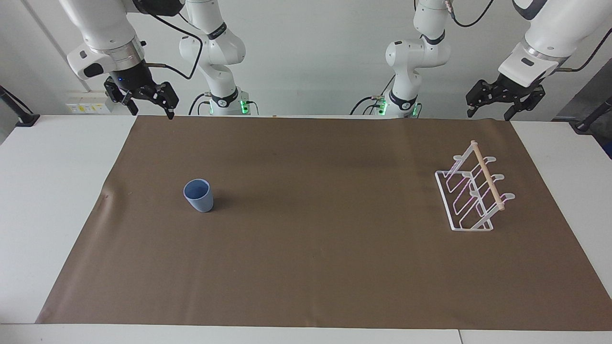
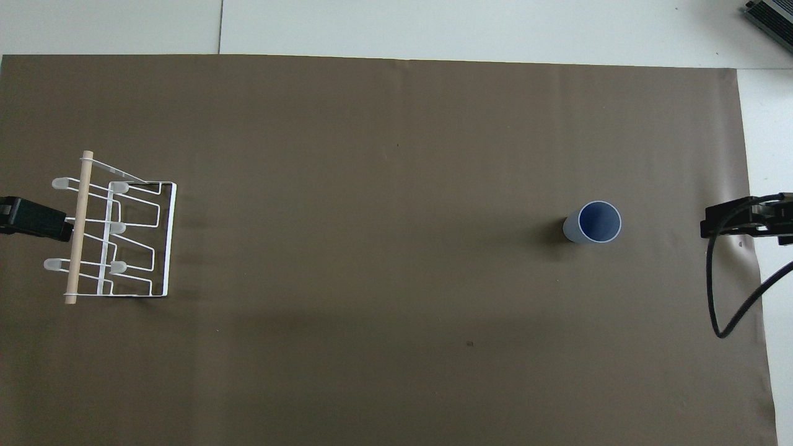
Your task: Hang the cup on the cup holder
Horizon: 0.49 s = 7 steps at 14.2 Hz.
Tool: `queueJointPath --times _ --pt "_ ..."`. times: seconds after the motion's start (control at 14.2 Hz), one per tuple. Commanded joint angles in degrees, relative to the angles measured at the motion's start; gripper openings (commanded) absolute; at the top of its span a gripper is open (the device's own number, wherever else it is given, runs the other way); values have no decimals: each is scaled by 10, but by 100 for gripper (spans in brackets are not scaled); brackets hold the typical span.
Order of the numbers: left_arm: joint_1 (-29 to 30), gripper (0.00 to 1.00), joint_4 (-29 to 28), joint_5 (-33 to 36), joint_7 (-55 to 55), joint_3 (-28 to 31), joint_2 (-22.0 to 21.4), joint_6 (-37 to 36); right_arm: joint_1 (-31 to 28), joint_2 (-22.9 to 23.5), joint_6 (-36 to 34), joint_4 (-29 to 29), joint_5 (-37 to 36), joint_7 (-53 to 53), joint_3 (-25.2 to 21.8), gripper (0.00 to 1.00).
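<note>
Cup [image 1: 198, 195] upright on brown mat [image 1: 315, 267].

A mat [image 1: 306, 267] is spread on the table [image 1: 48, 200]. The cup [image 1: 198, 195] is set upright on the mat toward the right arm's end. The cup holder [image 1: 471, 191] is placed on the mat toward the left arm's end, well apart from the cup.
</note>
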Motion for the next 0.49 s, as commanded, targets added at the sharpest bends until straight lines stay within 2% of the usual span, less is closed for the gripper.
queueJointPath --times 0.0,0.42 --pt "4 100 -28 8 4 -5 -20 7 -2 -6 5 -2 -11 -12 3 100" --pt "-7 100 -30 8 8 -9 -18 51 -2 -7 2 -3 -12 -12 4 100"
